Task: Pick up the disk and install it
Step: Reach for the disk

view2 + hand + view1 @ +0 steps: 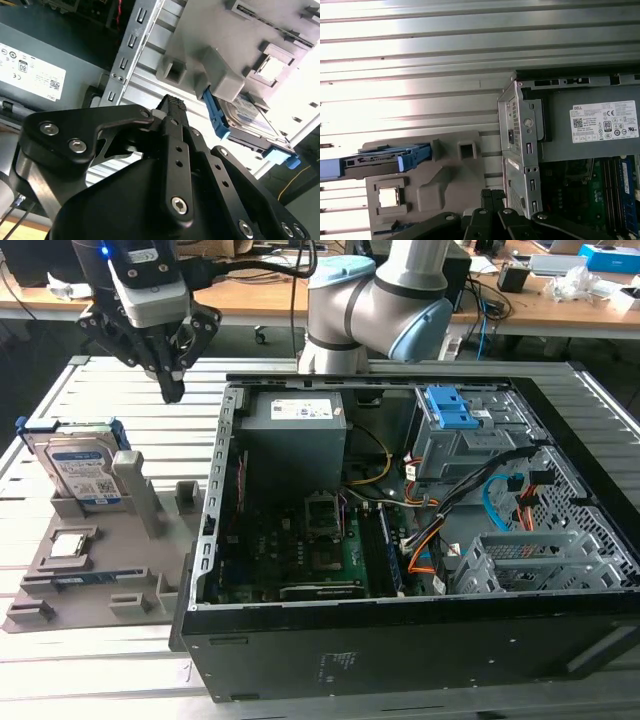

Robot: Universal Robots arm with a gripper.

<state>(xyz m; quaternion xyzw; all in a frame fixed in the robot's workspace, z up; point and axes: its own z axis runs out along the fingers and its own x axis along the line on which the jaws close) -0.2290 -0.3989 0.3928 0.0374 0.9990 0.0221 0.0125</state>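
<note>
The disk (82, 468), a silver hard drive with a white-and-blue label and blue side rails, stands upright on its edge in a grey holder (150, 540) at the exterior view's left. My gripper (172, 390) hangs above the table, behind the disk and towards the exterior view's right, well clear of it, near the far corner of the open computer case (400, 660). Its black fingers are shut with nothing between them. Both wrist views show the disk (252, 125) (380, 161) in the holder past the gripper (172, 105) (490, 197).
A small square processor chip (68, 544) lies in the holder in front of the disk. Inside the case are a grey power supply (295, 435), a blue-topped drive bay (450, 410), a metal drive cage (530, 555) and loose cables. Desks stand behind the slatted metal table (120, 670).
</note>
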